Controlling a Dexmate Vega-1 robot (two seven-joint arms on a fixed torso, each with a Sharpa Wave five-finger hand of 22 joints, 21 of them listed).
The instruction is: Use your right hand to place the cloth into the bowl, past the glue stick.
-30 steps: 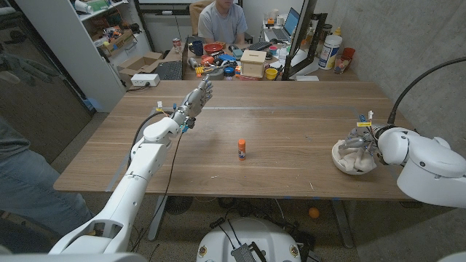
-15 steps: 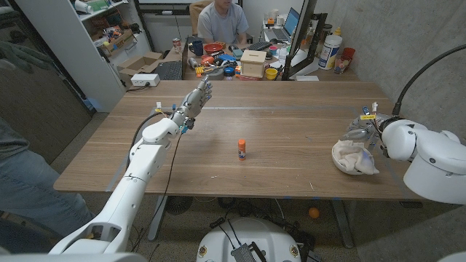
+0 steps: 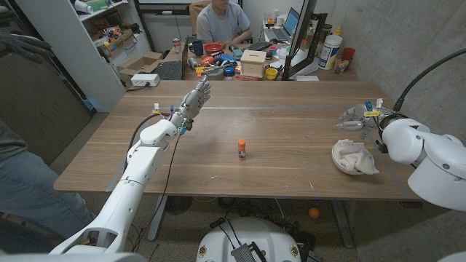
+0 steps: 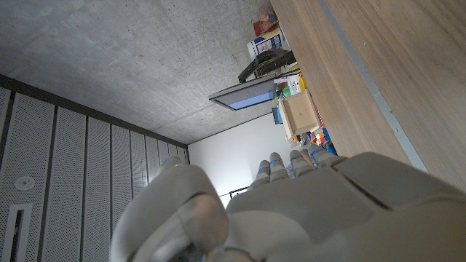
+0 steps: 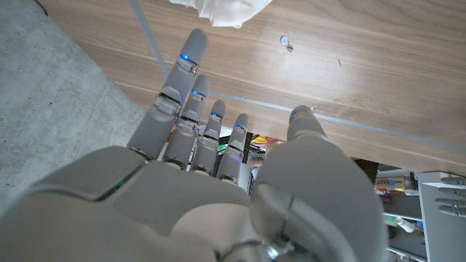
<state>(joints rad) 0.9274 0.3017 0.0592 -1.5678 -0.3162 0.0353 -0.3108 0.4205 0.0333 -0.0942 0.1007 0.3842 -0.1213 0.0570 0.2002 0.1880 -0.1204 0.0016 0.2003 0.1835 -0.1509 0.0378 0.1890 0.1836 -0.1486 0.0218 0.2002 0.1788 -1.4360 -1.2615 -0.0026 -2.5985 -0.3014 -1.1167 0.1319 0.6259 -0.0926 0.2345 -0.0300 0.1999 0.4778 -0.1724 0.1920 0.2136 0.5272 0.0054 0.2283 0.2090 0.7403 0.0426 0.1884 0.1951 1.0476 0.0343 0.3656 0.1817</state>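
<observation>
We see the white crumpled cloth (image 3: 355,157) lying in the white round bowl (image 3: 338,160) at the wooden table's (image 3: 291,138) right end, the small orange glue stick (image 3: 242,149) upright mid-table, well left.

White glossy rounded arm shells, grey segmented fingers on left hand (image 3: 195,98) and right hand (image 5: 211,182), blue lights glowing at fingertips (image 5: 185,57), black cable running along left forearm (image 3: 164,131)

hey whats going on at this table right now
A two-armed robot is working at a wooden table. The white cloth lies in the bowl near its right hand, which is open and empty beside the bowl. The glue stick stands mid-table. The left hand is raised, holding nothing.
</observation>
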